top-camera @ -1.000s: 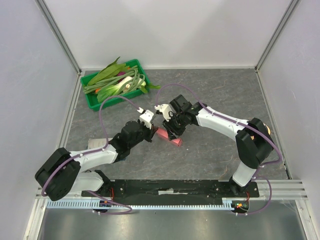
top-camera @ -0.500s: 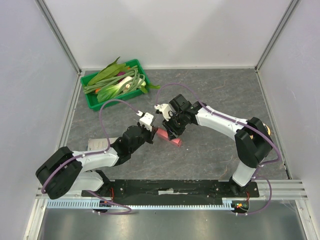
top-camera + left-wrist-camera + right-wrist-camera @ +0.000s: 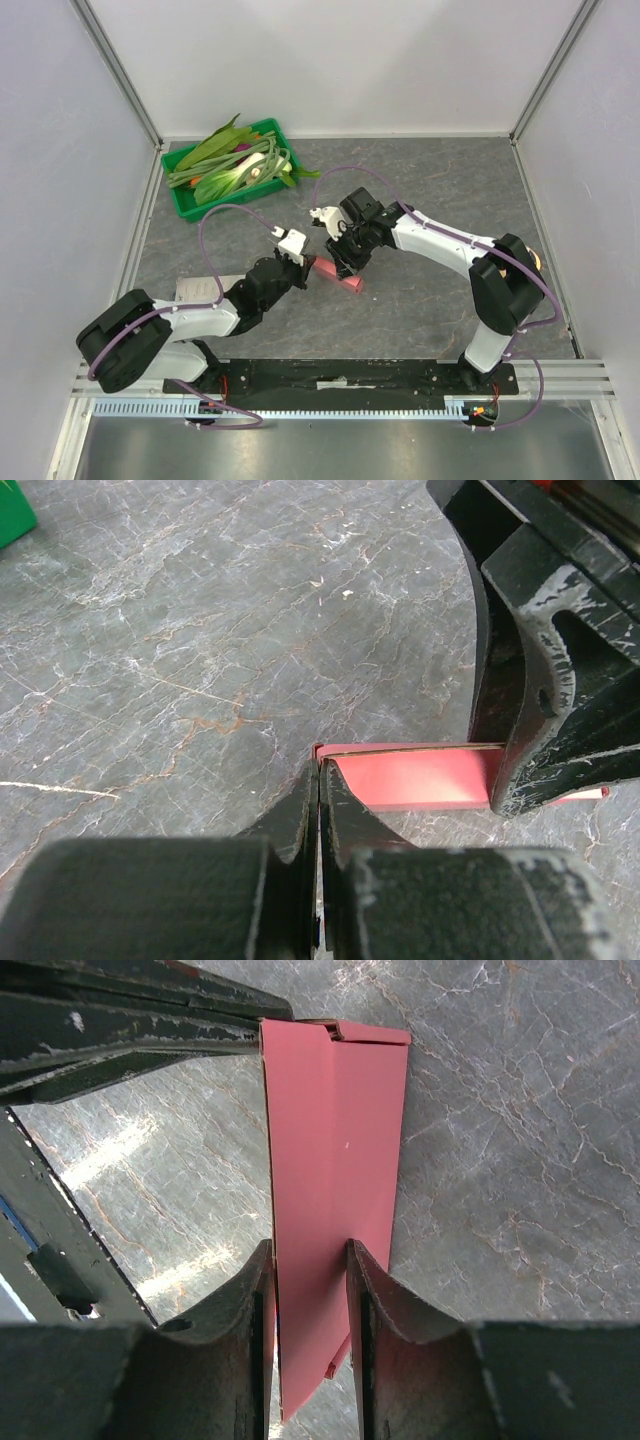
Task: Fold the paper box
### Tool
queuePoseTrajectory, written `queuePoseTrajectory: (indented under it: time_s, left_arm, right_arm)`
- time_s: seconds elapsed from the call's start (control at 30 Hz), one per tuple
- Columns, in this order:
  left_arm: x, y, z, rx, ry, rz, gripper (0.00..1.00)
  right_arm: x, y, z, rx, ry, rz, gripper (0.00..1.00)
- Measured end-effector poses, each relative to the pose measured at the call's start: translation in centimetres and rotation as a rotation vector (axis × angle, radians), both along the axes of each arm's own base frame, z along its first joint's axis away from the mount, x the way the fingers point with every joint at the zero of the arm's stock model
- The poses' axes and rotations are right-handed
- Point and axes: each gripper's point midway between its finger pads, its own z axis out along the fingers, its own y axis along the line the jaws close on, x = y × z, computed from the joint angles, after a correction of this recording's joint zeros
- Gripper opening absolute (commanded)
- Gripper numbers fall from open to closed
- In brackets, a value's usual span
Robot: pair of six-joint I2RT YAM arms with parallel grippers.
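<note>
The paper box [image 3: 335, 1140] is held up above the grey table [image 3: 430, 170], about in the middle and between the two arms, well apart from the green tray [image 3: 185, 205] at the far left. It is thin pink-red cardboard, in the shape of a long, narrow box with some depth. I judge it very light and rather stiff along its length, but easy to crease or tear at the flaps, and it may slide on the smooth stone surface when set down and pushed.

At the left end of the box, the left gripper [image 3: 318, 780] has its fingers pressed fully together, with the tips touching the corner. Whether a thin edge is pinched between them, I cannot tell.

Further right, the right gripper [image 3: 308, 1255] has one finger on each side of the box and clamps it near its other end.

A good hold, in my opinion, is near a fold line, not on a loose tab, and with gentle pressure.
</note>
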Motion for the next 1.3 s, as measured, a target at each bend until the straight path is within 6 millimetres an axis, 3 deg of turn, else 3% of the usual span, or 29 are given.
queuePoseTrajectory:
  time_s: [0.17,0.37,0.53,0.63,0.73,0.8,0.9,1.07,1.3]
  left_arm:
    - [0.2,-0.1,-0.2,-0.004,-0.010,0.013,0.02]
    - [0.2,0.1,-0.3,-0.010,-0.017,0.027,0.02]
    - [0.2,0.2,-0.4,-0.018,-0.009,0.041,0.02]
    - [0.2,0.2,-0.4,-0.021,-0.007,0.051,0.02]
    - [0.1,0.1,-0.4,-0.023,-0.005,0.053,0.02]
    - [0.1,0.0,-0.4,-0.021,-0.001,0.052,0.02]
    - [0.1,-0.1,-0.4,-0.010,0.006,0.062,0.02]
    - [0.3,-0.2,-0.3,0.005,0.023,0.082,0.02]
    - [0.4,-0.5,-0.4,0.026,0.034,0.099,0.02]
  right_arm:
    - [0.2,-0.1,0.0,0.004,0.007,-0.008,0.16]
    - [0.3,-0.1,0.1,0.004,0.018,-0.033,0.50]
    - [1.0,-1.2,0.4,-0.024,0.001,-0.137,0.64]
    - [1.3,-2.3,1.6,-0.032,-0.041,-0.203,0.69]
    - [1.7,-3.2,3.7,-0.021,-0.107,-0.262,0.69]
    - [1.8,-3.9,5.3,-0.002,-0.155,-0.299,0.57]
    - [1.3,-5.1,6.6,0.009,-0.198,-0.346,0.49]
    - [-1.0,-6.8,6.2,-0.001,-0.219,-0.392,0.41]
    - [-2.7,-5.7,5.2,0.009,-0.212,-0.363,0.36]
